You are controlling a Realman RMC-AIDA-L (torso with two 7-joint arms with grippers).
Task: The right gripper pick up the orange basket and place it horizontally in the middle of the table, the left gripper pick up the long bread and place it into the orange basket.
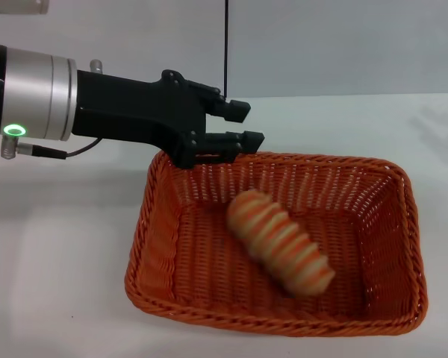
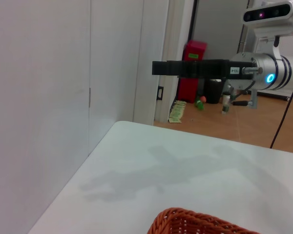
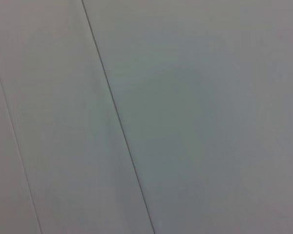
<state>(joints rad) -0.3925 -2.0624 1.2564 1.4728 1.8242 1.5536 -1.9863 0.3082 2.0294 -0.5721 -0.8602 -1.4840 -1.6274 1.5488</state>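
Left gripper [image 1: 243, 125] hovered slightly open and empty above orange basket's [image 1: 392, 321] far-left rim, long bread [image 1: 279, 241] lying inside.

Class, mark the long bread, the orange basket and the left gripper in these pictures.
long bread [image 1: 279, 242], head view, middle of the striped loaf.
orange basket [image 1: 409, 224], head view, braided rim.
left gripper [image 1: 239, 125], head view, midway between its fingertips.
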